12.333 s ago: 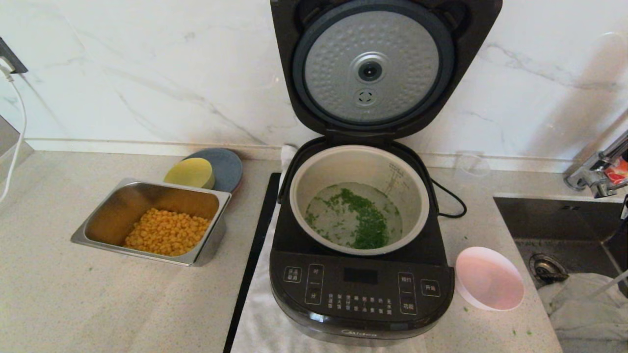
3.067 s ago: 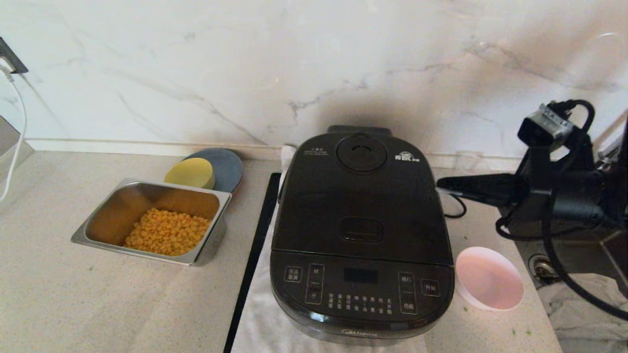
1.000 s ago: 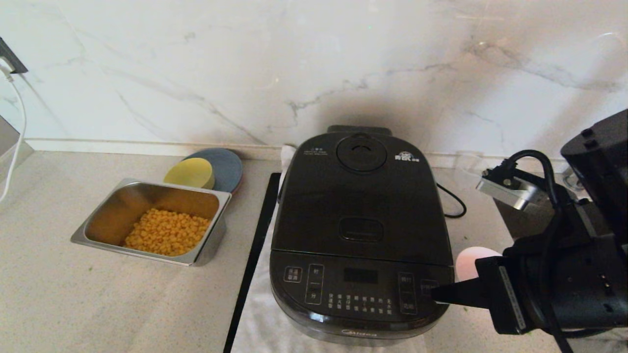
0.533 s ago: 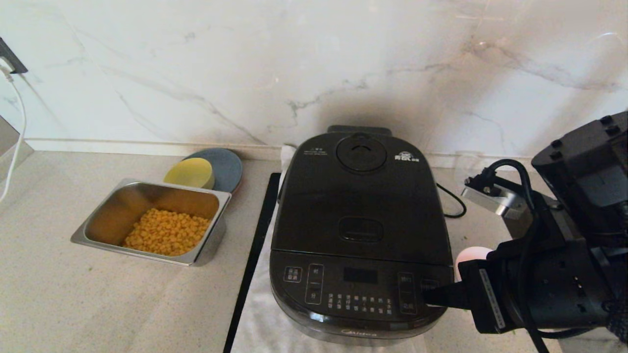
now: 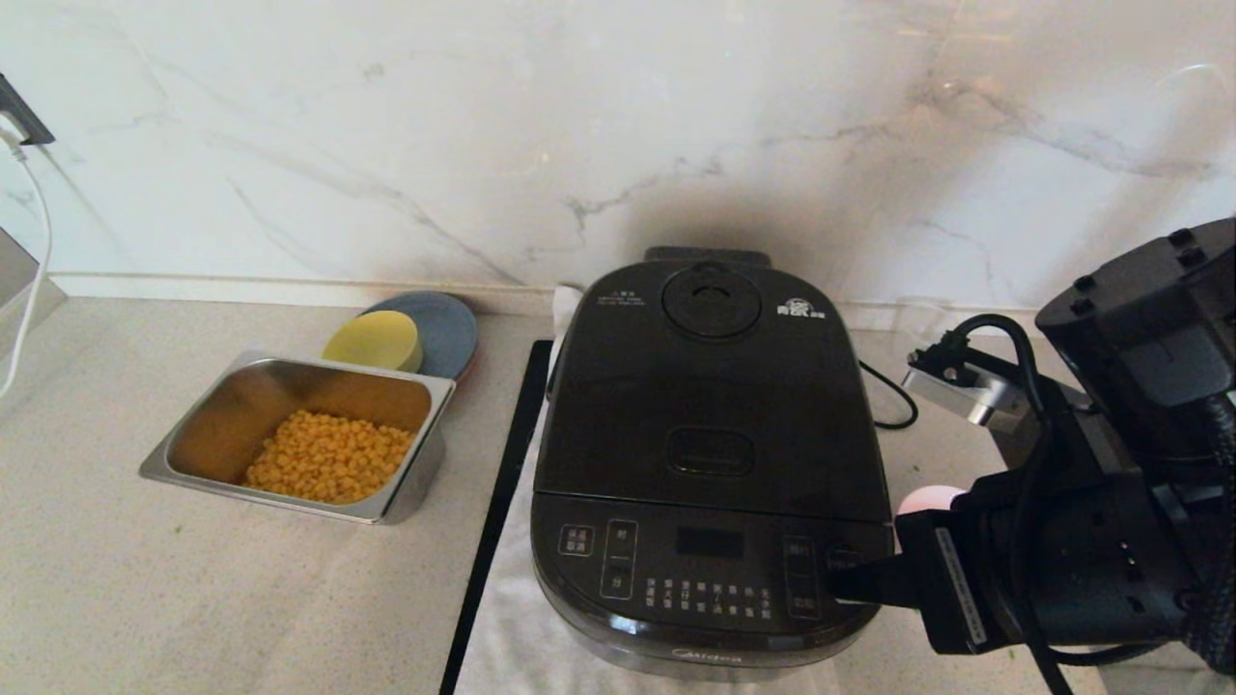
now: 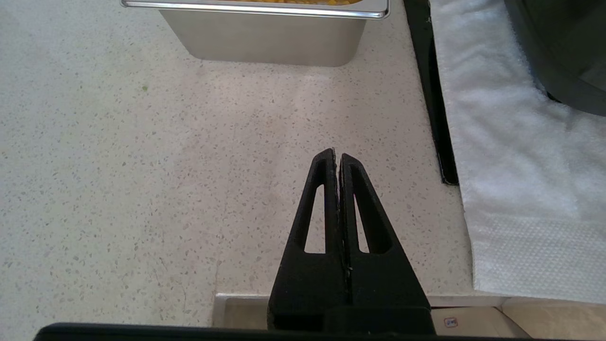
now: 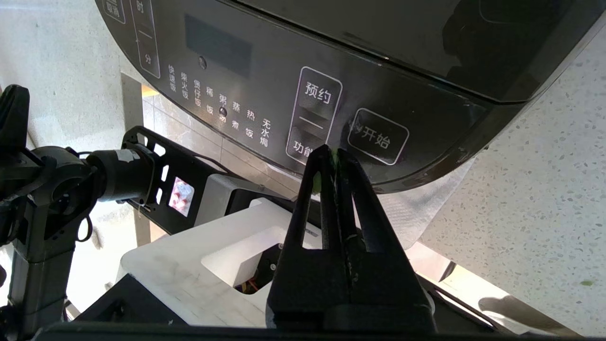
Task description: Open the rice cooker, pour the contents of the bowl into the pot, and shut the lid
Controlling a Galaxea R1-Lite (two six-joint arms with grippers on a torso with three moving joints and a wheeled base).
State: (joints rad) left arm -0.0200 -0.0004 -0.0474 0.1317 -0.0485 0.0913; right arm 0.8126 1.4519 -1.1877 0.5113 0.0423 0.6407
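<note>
The black rice cooker (image 5: 710, 463) stands on a white towel with its lid (image 5: 713, 386) down. The pot and the green herb contents are hidden under it. My right gripper (image 5: 838, 577) is shut, its tips at the right end of the front button panel (image 7: 312, 113), between two outlined buttons; I cannot tell whether they touch. A small green bit clings to one of the fingers (image 7: 316, 182). Only a pink sliver of the bowl (image 5: 929, 498) shows behind my right arm. My left gripper (image 6: 337, 156) is shut and empty over bare counter.
A steel tray (image 5: 401, 497) with yellow corn kernels sits left of the cooker, with a yellow dish (image 5: 375, 340) on a grey plate (image 5: 446, 328) behind it. The cooker's cord (image 5: 893, 401) runs right. The marble wall is close behind.
The lid, open at first, is now down. My right arm has come down from the right to the front panel and edged slightly left in the last half second, covering more of the bowl.
</note>
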